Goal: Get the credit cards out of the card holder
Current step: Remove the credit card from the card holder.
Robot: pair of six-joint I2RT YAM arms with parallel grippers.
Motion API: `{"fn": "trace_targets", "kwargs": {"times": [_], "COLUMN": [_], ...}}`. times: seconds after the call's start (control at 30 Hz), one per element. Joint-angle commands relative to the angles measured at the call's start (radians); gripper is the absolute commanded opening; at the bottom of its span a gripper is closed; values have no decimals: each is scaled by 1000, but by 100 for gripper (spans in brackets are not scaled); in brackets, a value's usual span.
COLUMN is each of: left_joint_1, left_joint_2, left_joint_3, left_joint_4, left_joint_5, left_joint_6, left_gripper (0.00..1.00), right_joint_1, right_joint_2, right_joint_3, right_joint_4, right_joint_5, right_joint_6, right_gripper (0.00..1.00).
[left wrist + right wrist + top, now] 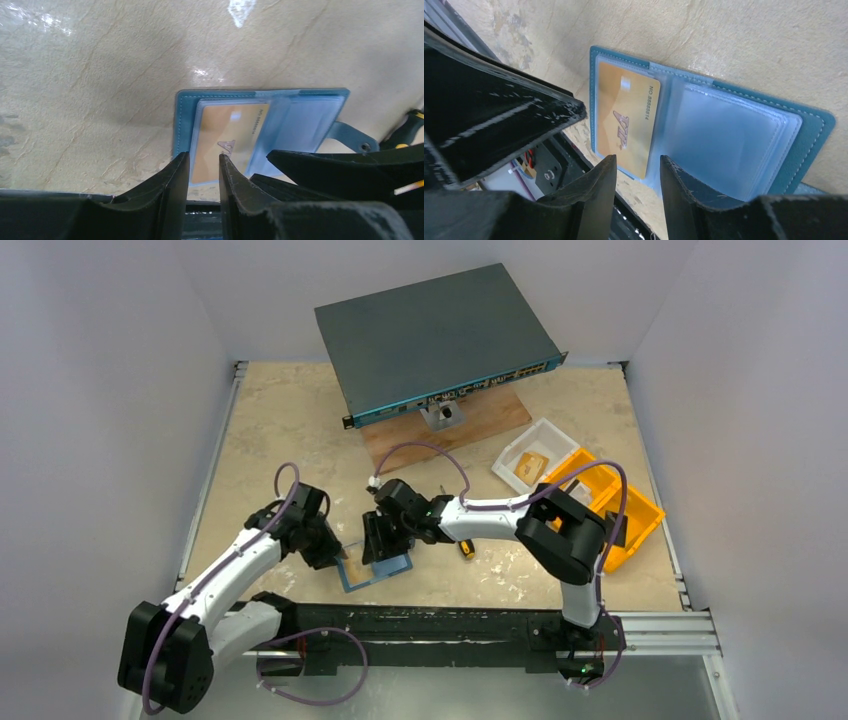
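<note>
Card holder (378, 570) open, yellow-black tool (466, 548) beside, right claw (638, 162) overhead

Grey-teal network switch (435, 335) on wooden board (480, 420), white tray (560, 440), orange bins (645, 512), black-yellow tool (466, 548), beige table (290, 420)

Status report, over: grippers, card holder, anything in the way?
Left gripper and right gripper slightly open, empty, over card holder. Holder open flat, gold card in its sleeve. Nothing blocking.

The right gripper (385, 548) covers the card holder's (375, 574) far part. The left gripper (203, 162) is at its gold card's (227, 127) far left corner.
</note>
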Motion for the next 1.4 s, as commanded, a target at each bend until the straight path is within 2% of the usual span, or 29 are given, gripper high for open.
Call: {"fn": "trace_targets", "kwargs": {"times": [0.0,0.63,1.37], "left_joint_1": [7,7,-2], "left_joint_2": [41,92,213], "left_joint_3": [-37,-63,-62], "left_joint_4": [82,123,225], "left_joint_5": [32,25,115], "left_joint_6": [-32,-21,-27], "left_gripper": [26,0,0], "right_joint_1": [0,-11,-52], "right_joint_2": [6,55,85], "right_joint_3": [45,-5,-91], "right_joint_4": [62,120,257], "right_joint_5": [-36,-51,-148], "right_joint_6": [14,42,93], "right_gripper": [37,36,36]}}
